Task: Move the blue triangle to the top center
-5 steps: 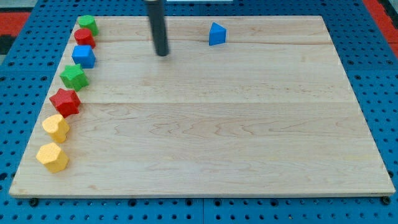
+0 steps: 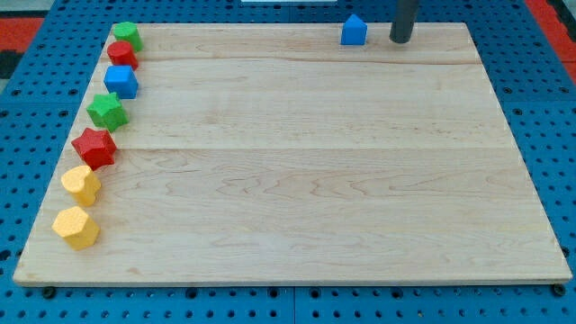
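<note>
The blue triangle stands on the wooden board near its top edge, a little right of centre. My tip is the lower end of a dark rod at the view's top right. It sits just to the right of the blue triangle, with a small gap between them.
A column of blocks runs down the board's left edge: a green block, a red block, a blue block, a green star, a red star, a yellow heart and a yellow hexagon.
The rod has moved from the left of the blue triangle to its right. The blue triangle now stands farther right and nearer the top edge. The left column has not moved.
</note>
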Robot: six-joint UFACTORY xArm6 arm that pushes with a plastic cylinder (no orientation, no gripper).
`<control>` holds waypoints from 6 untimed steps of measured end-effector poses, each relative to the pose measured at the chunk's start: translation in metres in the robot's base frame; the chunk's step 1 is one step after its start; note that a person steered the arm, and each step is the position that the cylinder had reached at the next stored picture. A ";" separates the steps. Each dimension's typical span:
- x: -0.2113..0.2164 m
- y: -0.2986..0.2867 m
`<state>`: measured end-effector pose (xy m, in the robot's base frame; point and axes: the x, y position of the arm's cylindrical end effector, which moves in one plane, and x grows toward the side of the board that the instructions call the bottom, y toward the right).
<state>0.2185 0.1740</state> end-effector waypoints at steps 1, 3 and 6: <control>0.000 -0.041; -0.006 -0.060; -0.009 -0.192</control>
